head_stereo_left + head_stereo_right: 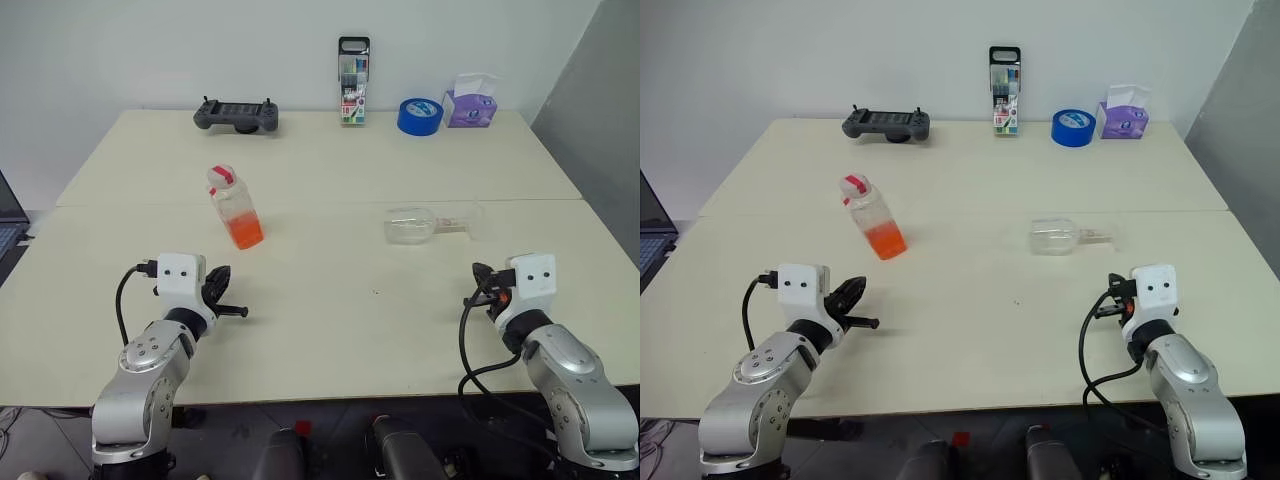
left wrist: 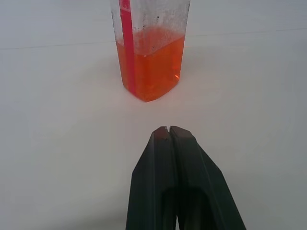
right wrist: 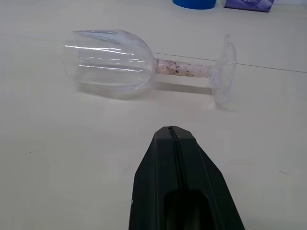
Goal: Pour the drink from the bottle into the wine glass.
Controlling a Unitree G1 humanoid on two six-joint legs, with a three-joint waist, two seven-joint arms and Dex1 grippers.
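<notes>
Left wrist view: left gripper [image 2: 167,128] closed, empty, near small clear squarish plastic bottle [image 1: 235,207] holding orange drink [image 2: 151,69]. Right gripper [image 3: 171,129] closed, empty, near clear stemmed wine glass [image 3: 115,60] lying sideways on cream table [image 1: 330,290].

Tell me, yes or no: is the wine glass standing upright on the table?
No: the wine glass lies on its side on the table, bowl and foot both resting on the surface.
</notes>
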